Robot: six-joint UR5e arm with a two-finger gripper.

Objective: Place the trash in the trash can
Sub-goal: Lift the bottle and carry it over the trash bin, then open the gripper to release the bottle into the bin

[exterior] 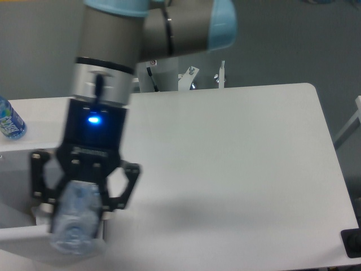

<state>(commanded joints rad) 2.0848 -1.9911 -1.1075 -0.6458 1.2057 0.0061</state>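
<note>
My gripper (76, 217) hangs at the lower left, shut on the flattened clear plastic bottle (73, 223), which is one piece of the trash. The bottle points toward the camera and is lifted off the table. Gripper and bottle sit over the right end of the white trash can (17, 240), covering most of it. Only the bin's near rim and a bit of its inside show. A small corner of the crumpled white wrapper (40, 210) peeks out inside the bin beside the left finger.
An intact blue-tinted bottle (8, 119) stands at the table's far left edge. The white table (237, 169) stretches to the right. The arm's base and a metal bracket (203, 76) stand behind the table's back edge.
</note>
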